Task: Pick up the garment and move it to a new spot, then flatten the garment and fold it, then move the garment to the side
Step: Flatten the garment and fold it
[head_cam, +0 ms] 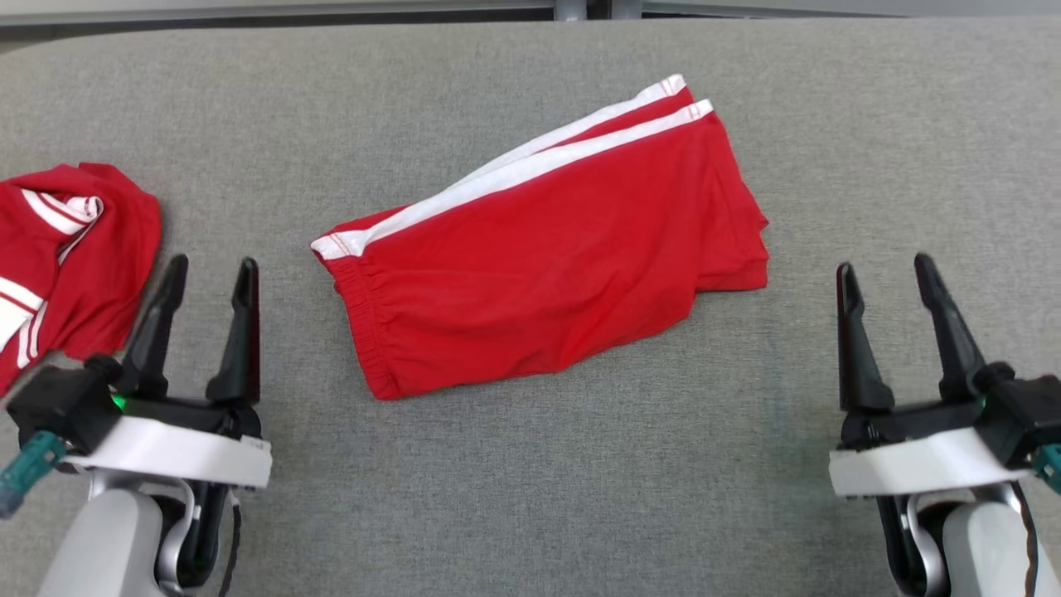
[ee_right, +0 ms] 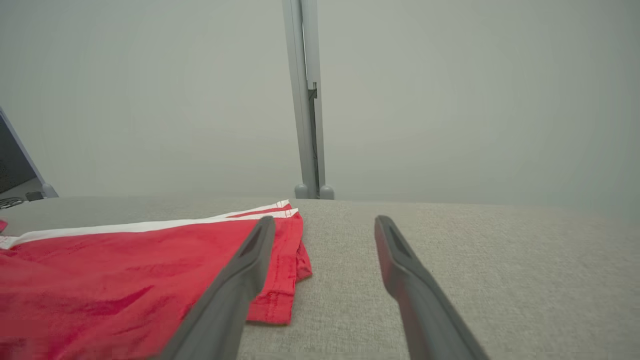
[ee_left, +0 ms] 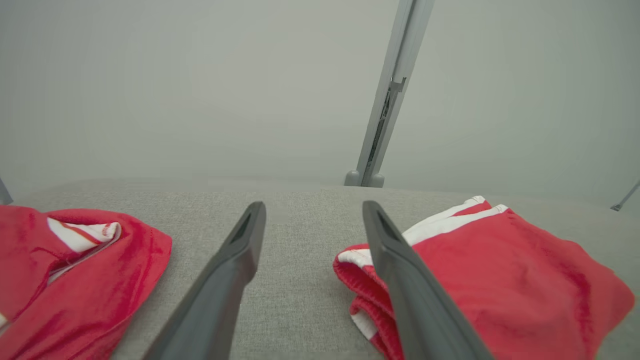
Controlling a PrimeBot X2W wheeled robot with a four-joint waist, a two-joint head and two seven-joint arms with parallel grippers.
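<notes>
A pair of red shorts with white side stripes, the garment [head_cam: 547, 249], lies folded in the middle of the grey table [head_cam: 530, 497], waistband toward the lower left. It shows too as the garment [ee_left: 500, 280] and the garment [ee_right: 125, 280] in the wrist views. My left gripper [head_cam: 211, 269] stands open at the lower left, apart from the shorts, with nothing between its fingers. Over at the lower right, my right gripper [head_cam: 885, 267] is open and empty as well, just right of the shorts' leg hems.
A second red garment with white stripes [head_cam: 58, 257] lies crumpled at the table's left edge, just behind my left gripper, also the second garment [ee_left: 75, 280]. A grey post [ee_left: 385, 100] stands behind the table's far edge.
</notes>
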